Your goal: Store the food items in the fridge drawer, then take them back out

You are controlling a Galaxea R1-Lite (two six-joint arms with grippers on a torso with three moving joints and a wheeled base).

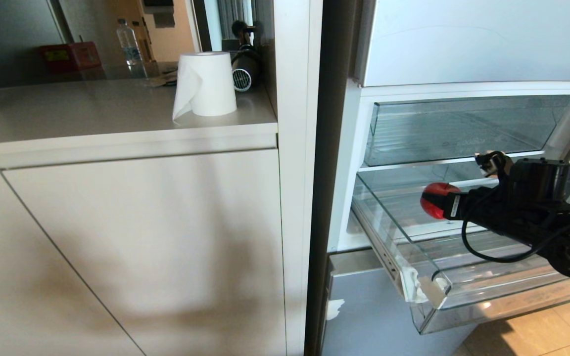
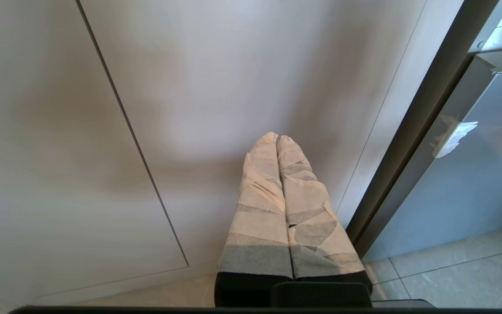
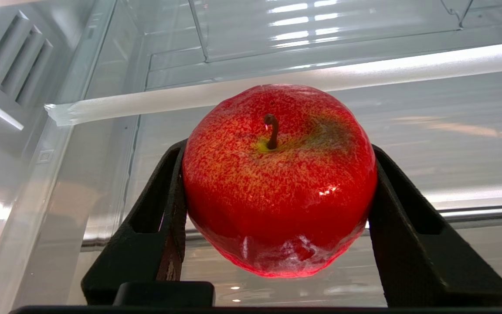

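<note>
While a red apple [image 3: 279, 181] with a short dark stem is pinched between the right gripper [image 3: 277, 218] fingers, it is held above the pulled-out clear fridge drawer [image 1: 463, 291], near its left wall. Storing appears underway; lowering and release are called for next. The left gripper [image 2: 279, 144], fingers pressed together, is parked beside the cabinet door [image 2: 81, 131].
</note>
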